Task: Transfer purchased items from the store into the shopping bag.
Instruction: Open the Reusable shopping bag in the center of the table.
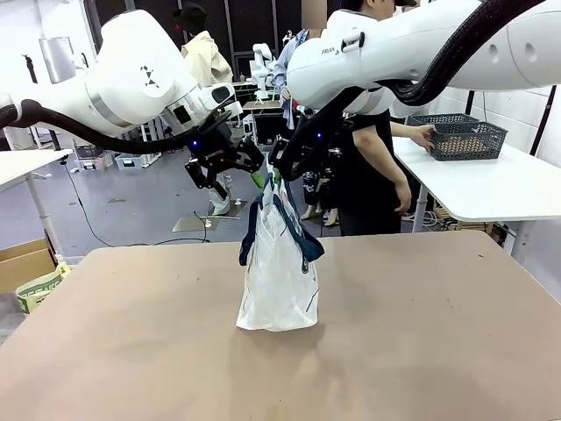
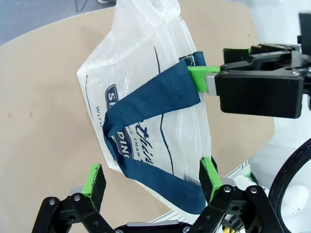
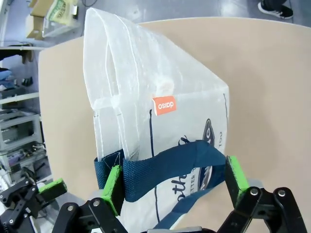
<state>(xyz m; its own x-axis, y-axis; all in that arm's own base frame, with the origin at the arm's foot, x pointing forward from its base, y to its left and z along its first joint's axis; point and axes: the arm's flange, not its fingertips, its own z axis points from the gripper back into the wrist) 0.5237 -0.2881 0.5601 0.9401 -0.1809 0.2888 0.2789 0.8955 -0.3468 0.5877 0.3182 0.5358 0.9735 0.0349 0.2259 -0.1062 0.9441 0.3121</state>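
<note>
R claw (image 3: 175,180) astride shopping bag (image 3: 146,73) top

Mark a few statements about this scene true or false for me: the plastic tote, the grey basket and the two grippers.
1. The translucent whitish plastic tote with navy straps stands on the brown table. True.
2. The dark grey openwork plastic basket sits beside the tote. False: it is on the white table farther off, with a person's hand on it.
3. The left gripper and the right gripper are both open. True.
4. The tote's small tag is green. False: it is orange.
</note>
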